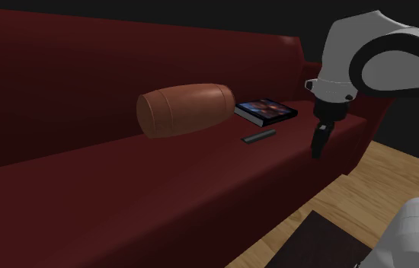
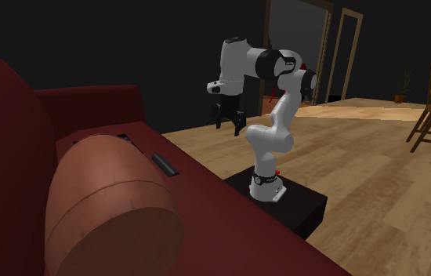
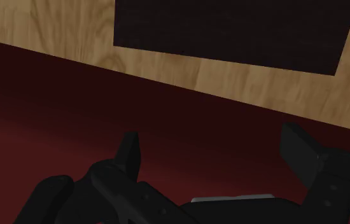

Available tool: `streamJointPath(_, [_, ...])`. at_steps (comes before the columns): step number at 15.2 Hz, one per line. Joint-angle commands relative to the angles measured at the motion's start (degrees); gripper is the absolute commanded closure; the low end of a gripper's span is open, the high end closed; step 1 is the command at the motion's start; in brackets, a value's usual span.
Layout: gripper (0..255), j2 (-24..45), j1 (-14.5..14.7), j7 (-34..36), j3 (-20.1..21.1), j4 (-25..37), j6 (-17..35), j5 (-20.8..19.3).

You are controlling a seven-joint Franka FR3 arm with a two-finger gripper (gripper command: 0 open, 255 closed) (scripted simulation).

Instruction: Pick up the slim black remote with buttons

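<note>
A brown bolster (image 2: 112, 208) lies clear of the flat remote (image 1: 260, 136); the claw (image 1: 319, 151) hangs spread nearby, seemingly poised for approach.

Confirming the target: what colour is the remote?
The remote is black; the shoulder view shows it best.

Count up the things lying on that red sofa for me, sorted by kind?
Bolster cushion: 1
Book: 1
Slim black remote: 1
Total: 3
</note>
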Motion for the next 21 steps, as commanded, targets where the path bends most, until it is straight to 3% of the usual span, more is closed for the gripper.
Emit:
streamJointPath(1, [0,0.0,0.0,0.0,0.0,0.0,0.0,0.0])
streamJointPath(6, [0,6.29,3.12,-18.92,-9.51,2.59,5.62,-4.81])
streamJointPath(11, [0,15.6,7.09,-37.67,-17.94,8.28,10.81,-6.33])
streamJointPath(16, [0,26.93,11.63,-56.79,-25.05,16.45,14.53,-3.94])
streamJointPath(21, [0,39.64,15.12,-76.38,-29.94,26.57,15.85,2.21])
